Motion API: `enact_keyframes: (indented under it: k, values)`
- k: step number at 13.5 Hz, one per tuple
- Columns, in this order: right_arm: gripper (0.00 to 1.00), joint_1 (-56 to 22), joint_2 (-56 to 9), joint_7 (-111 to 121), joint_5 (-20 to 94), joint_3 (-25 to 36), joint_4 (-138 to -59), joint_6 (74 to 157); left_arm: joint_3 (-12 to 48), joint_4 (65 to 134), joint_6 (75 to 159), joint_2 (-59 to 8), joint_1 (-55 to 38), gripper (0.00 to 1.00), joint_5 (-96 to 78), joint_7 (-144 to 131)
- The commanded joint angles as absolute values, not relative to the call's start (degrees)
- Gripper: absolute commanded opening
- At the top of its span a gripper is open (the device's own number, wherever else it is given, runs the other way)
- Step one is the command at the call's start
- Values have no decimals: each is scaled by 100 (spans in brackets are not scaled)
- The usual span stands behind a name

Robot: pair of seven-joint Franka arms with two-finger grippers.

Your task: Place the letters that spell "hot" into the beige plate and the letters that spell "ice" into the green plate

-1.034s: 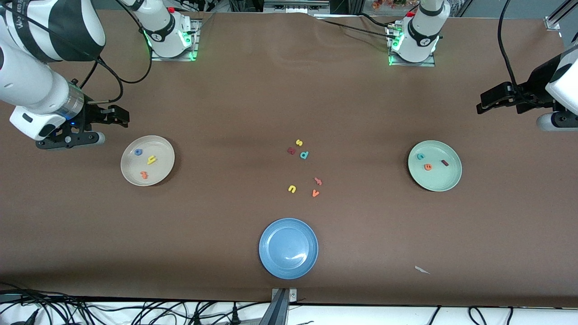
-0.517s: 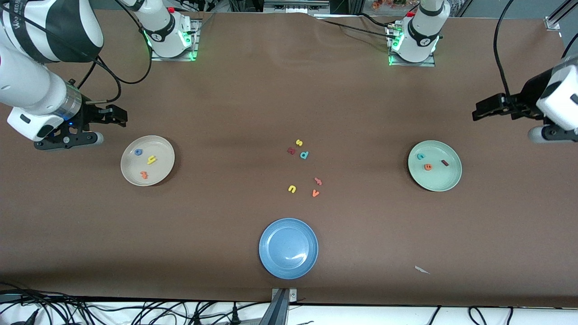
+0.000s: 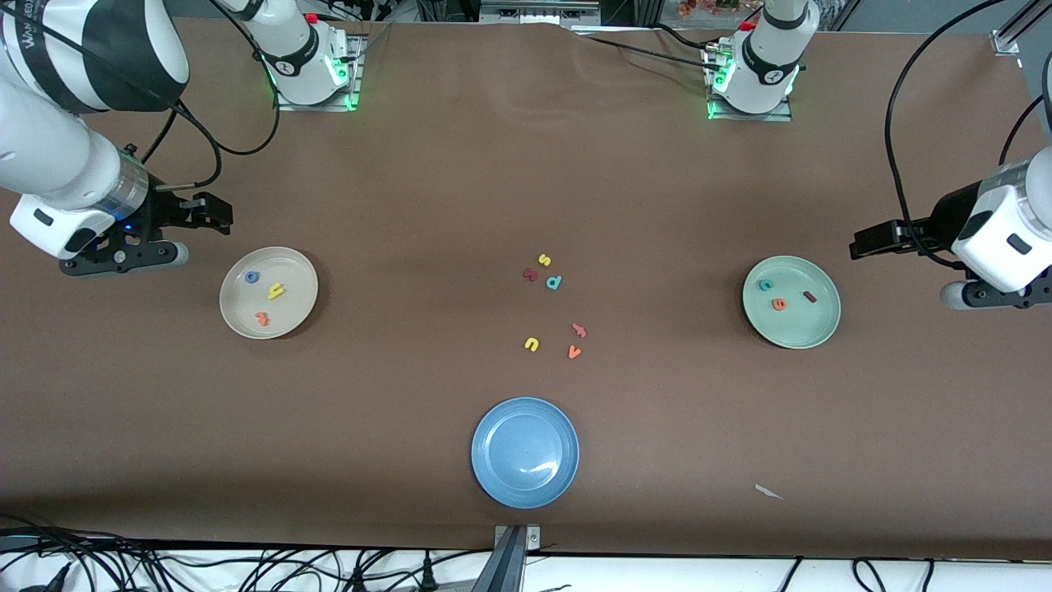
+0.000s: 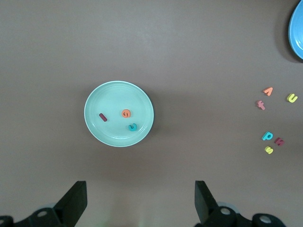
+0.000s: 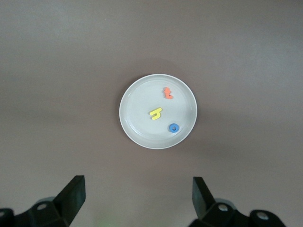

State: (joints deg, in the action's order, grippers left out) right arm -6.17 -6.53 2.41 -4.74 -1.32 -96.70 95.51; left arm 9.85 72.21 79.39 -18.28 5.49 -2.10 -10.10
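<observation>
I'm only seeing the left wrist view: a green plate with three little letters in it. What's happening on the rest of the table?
Observer: A beige plate lies toward the right arm's end of the table, holding a yellow h, a blue o and an orange t.
Operator: Is anything holding a letter?
Observer: No. The right gripper is open and empty, beside the beige plate.
Operator: And the hand whose camera I'm on?
Observer: The left gripper is open too, up in the air beside the green plate.
Operator: I see a blue sliver at the edge. What is it?
Observer: A whole blue plate with nothing in it, nearer the front camera than the loose letters.
</observation>
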Motion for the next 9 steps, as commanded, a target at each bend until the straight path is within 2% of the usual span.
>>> enact_keyframes:
  k: [1,4,6,9]
  values:
    - [100,-694,-747,290,-360,-61,-9448,9396,967,7426,7972,-1819,554,100,-35,-1011]
    - [100,-694,-712,316,-422,-88,-9213,9204,949,7637,7980,-1837,685,100,140,-1002]
    - [100,-668,-729,369,-448,-62,-8494,8520,949,7813,8120,-1837,817,100,429,-984]
    - [100,-677,-756,255,-379,-70,-8455,8446,949,7822,8174,-1723,905,100,431,-670]
